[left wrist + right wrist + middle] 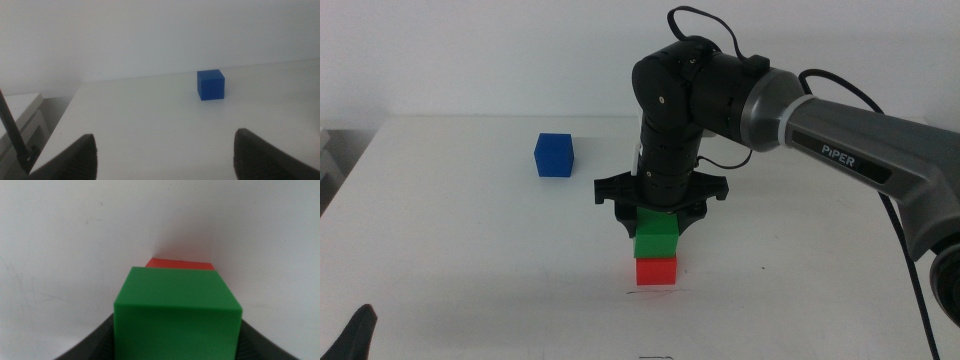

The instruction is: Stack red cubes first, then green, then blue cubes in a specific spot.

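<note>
Matte plastic everywhere: the right gripper (658,222) is clamped on the green cube (656,235), which sits on the red cube (656,270) directly beneath, at the thin wavy pen line (655,291). The right wrist view shows a red sliver (180,263) past the green block (177,315). The left gripper (162,155), jaws apart, waits facing the blue cube (210,84) ahead of it.

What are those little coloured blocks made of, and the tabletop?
The small green cube, the red cube under it and the blue cube look like solid plastic or painted wood: flat matte faces, crisp edges, no glare. The white tabletop looks like smooth laminate with a faint sheen. The right gripper grips the green cube.
</note>
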Controlling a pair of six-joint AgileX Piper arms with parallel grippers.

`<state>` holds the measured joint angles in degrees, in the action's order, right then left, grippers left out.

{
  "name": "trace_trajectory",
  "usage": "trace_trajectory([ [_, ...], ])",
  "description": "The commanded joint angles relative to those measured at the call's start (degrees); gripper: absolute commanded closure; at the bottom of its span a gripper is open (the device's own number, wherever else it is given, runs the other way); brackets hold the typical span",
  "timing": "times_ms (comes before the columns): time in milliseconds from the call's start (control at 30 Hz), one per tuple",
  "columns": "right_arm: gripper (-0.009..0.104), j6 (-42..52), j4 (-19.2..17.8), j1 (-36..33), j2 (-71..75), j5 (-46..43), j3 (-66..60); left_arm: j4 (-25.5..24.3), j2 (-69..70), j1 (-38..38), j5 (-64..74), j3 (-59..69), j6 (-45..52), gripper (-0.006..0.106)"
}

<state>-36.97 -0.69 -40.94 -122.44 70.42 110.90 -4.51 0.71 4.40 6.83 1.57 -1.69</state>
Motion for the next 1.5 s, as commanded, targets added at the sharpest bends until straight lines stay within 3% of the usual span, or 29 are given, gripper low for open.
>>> trace_trajectory([
  [0,0.040,0.6,-0.3,0.2,3.3,3.8,1.2,0.5,1.2,0.2,-4.6,0.0,-0.7,0.007],
  [100,0.027,0.6,-0.2,0.2,3.3,3.8,1.2,0.5,1.2,0.2,-4.6,0.0,-0.7,0.007],
  [267,0.015,1.7,-0.1,0.2,5.0,3.8,1.2,0.5,1.2,0.2,-4.6,0.0,-0.7,0.007],
  [600,0.015,14.6,-0.5,0.6,20.3,3.6,-0.2,0.5,1.2,0.2,-4.6,0.0,-0.7,0.007],
  [700,0.015,17.3,-0.5,2.5,28.1,1.9,-6.6,0.5,1.2,0.2,-4.6,0.0,-0.7,0.007],
  [833,0.015,23.6,0.7,6.8,40.7,-7.9,-19.8,0.5,1.2,0.2,-4.6,0.0,-0.7,0.007],
  [1067,0.016,31.4,6.8,15.7,65.1,-23.9,-42.3,0.5,1.2,0.2,-4.6,0.0,-0.7,0.007],
  [1267,0.016,38.2,7.4,18.3,75.8,-25.1,-48.9,0.5,1.2,0.2,-4.6,0.0,-0.7,0.007],
  [1467,0.016,39.4,7.4,18.3,76.7,-24.9,-49.0,0.5,1.2,0.2,-4.6,0.0,-0.7,0.007],
])
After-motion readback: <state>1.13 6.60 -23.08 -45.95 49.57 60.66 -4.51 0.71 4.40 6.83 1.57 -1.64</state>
